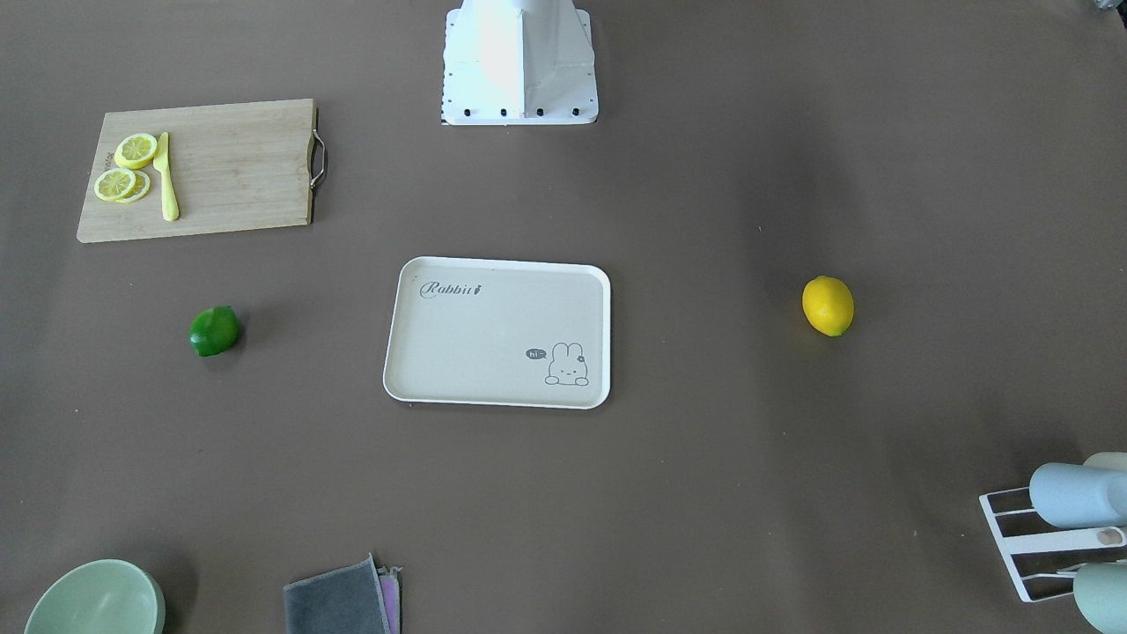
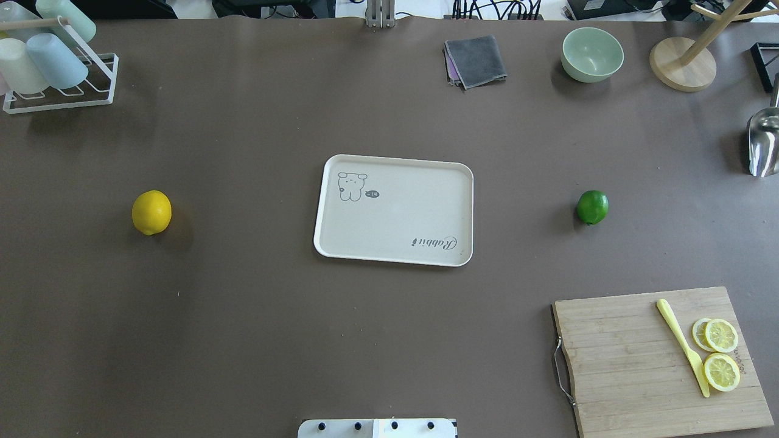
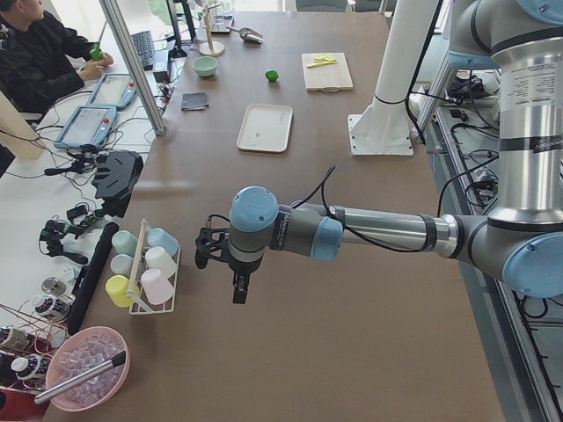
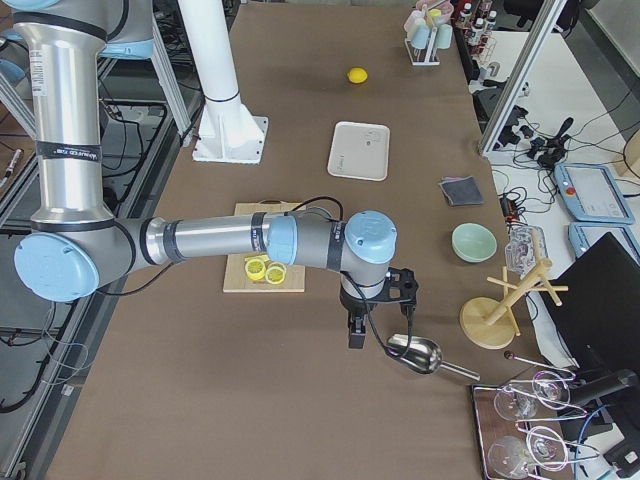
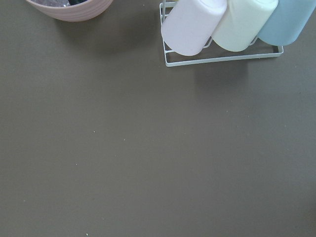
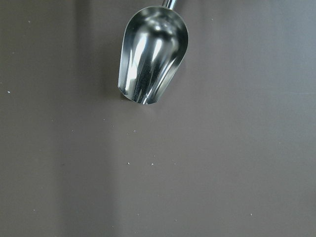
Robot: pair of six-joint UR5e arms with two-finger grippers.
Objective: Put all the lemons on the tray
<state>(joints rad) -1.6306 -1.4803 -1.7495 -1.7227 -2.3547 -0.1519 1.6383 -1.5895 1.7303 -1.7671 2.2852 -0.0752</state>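
**Both lemons lie on the table, off the tray**

The cream-white rectangular tray with rounded corners and "Rabbit" lettering [image 2: 401,213] lies flat in the middle of the brown table [image 2: 243,316]. The bright yellow oval lemon [image 2: 151,212] rests on the table well apart from the tray, on the robot's left side. The glossy dark green lemon [image 2: 592,207] rests well apart on its right side. Nearer the robot on that side, a wooden cutting board with a metal handle [image 2: 633,353] carries thin yellow lemon slices [image 2: 722,371] and a pale yellow knife [image 2: 681,344].

The left gripper [image 3: 238,292] hangs over the table near a white wire rack of pastel cups [image 3: 149,277]. The right gripper [image 4: 354,333] hangs just beside a shiny metal scoop [image 4: 415,355]. Each shows only in a side view, so whether its fingers are apart or together cannot be told.
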